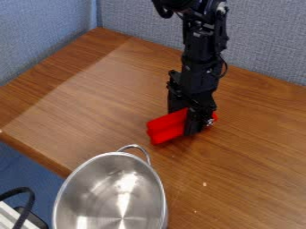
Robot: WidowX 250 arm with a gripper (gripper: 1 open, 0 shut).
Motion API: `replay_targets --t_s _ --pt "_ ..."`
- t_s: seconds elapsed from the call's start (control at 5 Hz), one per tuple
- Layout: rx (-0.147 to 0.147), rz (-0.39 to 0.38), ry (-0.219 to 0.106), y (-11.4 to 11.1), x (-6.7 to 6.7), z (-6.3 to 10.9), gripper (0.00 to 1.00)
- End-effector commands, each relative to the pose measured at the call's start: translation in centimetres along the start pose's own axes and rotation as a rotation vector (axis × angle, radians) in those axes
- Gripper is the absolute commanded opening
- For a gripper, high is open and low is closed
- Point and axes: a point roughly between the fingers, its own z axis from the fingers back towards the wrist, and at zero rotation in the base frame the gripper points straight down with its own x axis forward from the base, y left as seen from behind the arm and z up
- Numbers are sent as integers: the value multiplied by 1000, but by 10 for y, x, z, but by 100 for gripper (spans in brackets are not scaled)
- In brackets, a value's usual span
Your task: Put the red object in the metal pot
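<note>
A bright red bar-shaped object (170, 128) sits just above the wooden table (84, 85) near its middle. The black gripper (195, 118) comes straight down from the arm and is shut on the red object's right end; the bar sticks out to the left of the fingers. The shiny metal pot (110, 197) stands at the front edge of the table, below and to the left of the red object, with its round opening facing up and a small loop handle at the far rim.
A blue partition wall (131, 18) runs behind the table. Black cables (17, 210) lie at the bottom left, off the table's edge.
</note>
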Motion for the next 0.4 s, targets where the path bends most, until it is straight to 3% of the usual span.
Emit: replay_targets --t_s 0.0,0.2 --pt "23 29 -70 6 -3 25 0" --pt "22 33 -74 5 -5 28 0"
